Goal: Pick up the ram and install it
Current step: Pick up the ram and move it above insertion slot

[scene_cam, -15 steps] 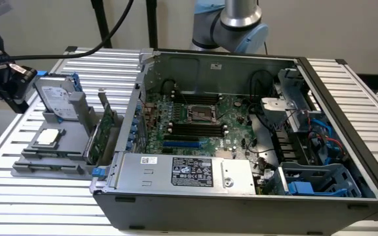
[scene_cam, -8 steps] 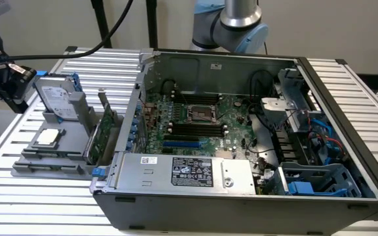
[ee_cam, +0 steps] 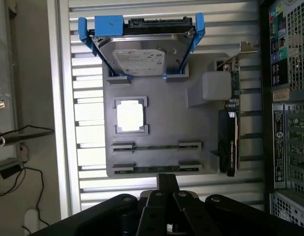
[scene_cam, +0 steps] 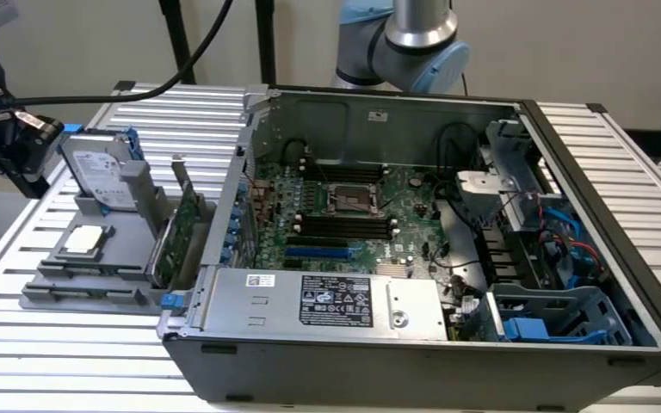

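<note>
Looking across the room in the exterior view, I am seeing an open computer case (scene_cam: 423, 258) lying on its side on a slatted metal table (scene_cam: 32, 344), with its circuit board (scene_cam: 354, 198) facing up so parts can be pushed in from above. The long black slots (scene_cam: 336, 225) on the board are looking empty to me. A gray tray (scene_cam: 78, 280) is sitting just beside the case, at the exterior view's left, holding spare parts apart from one another: a hard drive (scene_cam: 99, 176), a silver processor chip (scene_cam: 83, 241) and a green expansion card (scene_cam: 182, 232). The robot arm (scene_cam: 420, 39) is rising behind the case.

Turning to the wrist view, the gripper (ee_cam: 166, 178) is hovering over the tray's near edge, its claw apparently pressed together and pinching nothing. The ram (ee_cam: 157, 169) is resting on edge in a narrow groove, steadied by small clips (ee_cam: 122, 169) at each end so its long edge is offered upward. It is lying between the processor chip and the gripper, the nearest part to the claw. The pick-up is not yet begun, by my reckoning.
</note>
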Motion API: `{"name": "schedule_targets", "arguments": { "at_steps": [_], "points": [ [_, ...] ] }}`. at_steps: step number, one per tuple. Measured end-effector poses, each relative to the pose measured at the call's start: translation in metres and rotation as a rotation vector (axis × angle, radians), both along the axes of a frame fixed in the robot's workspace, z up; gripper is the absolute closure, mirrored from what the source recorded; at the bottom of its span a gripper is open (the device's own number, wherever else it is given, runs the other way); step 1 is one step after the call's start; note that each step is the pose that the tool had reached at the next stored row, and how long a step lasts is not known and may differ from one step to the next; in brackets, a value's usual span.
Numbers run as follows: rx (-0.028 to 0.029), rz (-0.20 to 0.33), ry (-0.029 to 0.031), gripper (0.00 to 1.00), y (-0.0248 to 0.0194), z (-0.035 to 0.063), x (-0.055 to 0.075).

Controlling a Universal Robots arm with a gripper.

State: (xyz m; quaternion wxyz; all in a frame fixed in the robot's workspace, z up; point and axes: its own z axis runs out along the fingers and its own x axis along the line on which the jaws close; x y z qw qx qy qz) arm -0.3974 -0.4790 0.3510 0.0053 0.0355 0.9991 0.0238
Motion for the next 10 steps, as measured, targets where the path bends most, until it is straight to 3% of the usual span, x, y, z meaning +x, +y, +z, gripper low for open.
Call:
{"name": "schedule_targets", "arguments": {
  "at_steps": [4, 10],
  "points": [
    [-0.0001, 0.004, 0.0001, 1.00, 0.0000, 0.0000, 0.0000],
    [-0.0001, 0.107, 0.0000, 1.00, 0.0000, -0.0017, 0.0001]
  ]
}}
